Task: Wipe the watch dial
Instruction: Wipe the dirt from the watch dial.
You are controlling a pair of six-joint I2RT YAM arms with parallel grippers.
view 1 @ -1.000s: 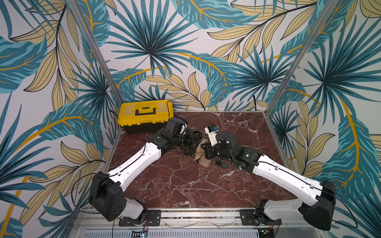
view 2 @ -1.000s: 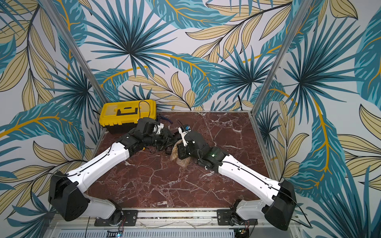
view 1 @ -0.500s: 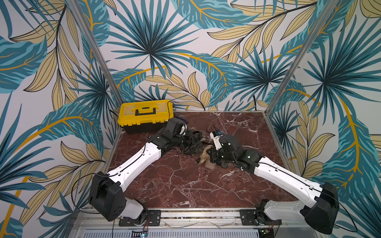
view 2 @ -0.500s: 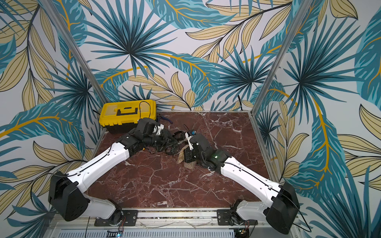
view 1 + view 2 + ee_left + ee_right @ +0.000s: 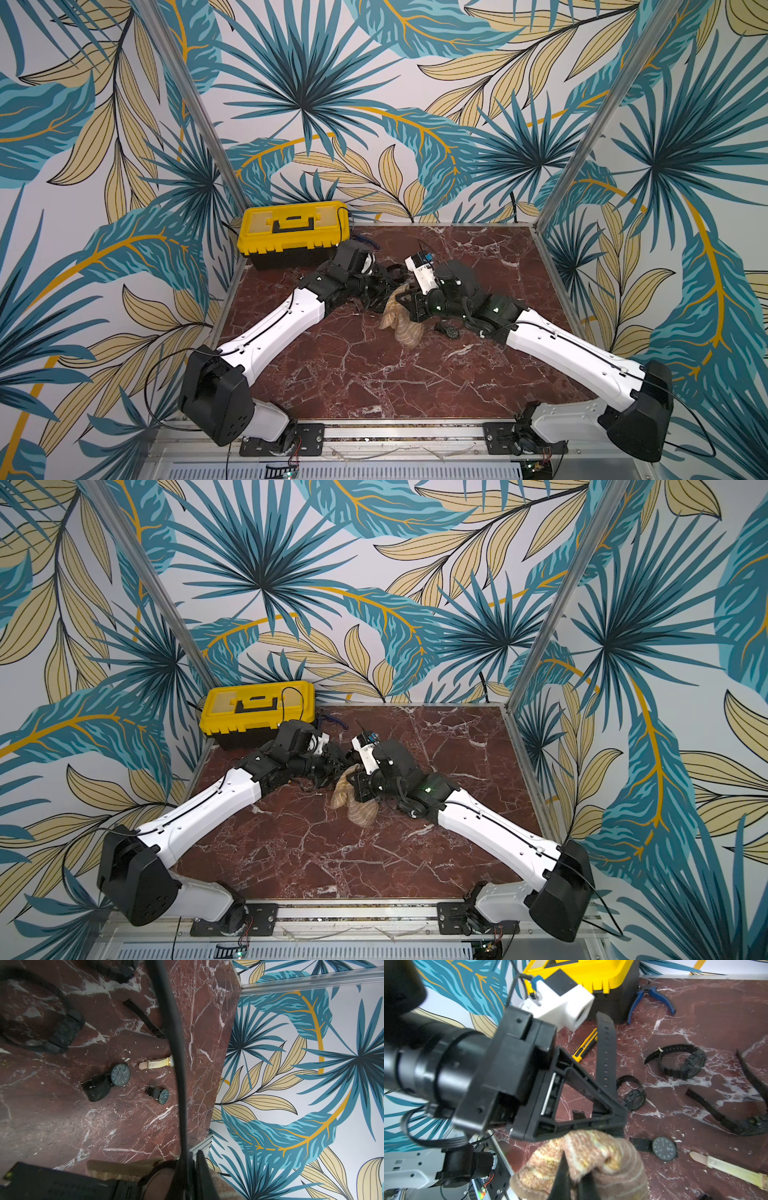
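Observation:
My left gripper (image 5: 384,291) is shut on the black strap (image 5: 176,1047) of a watch, and the strap stands up past its jaws (image 5: 606,1053). That watch's dial is hidden where the cloth meets the left fingertips (image 5: 616,1124). My right gripper (image 5: 574,1169) is shut on a tan striped knitted cloth (image 5: 602,1153), which bunches against the left gripper's tip. In both top views the cloth (image 5: 401,320) (image 5: 355,802) hangs in the air above the marble between the two grippers.
Other watches lie on the marble: a black one with a dark dial (image 5: 120,1073) (image 5: 664,1149), a small one (image 5: 163,1096), a chunky one (image 5: 683,1061). Also a beige strap (image 5: 155,1064), a yellow utility knife (image 5: 585,1045), blue pliers (image 5: 652,999) and a yellow toolbox (image 5: 293,230) at the back left.
The right gripper slid right with the cloth, then came back left against the left gripper. The left arm has hardly moved.

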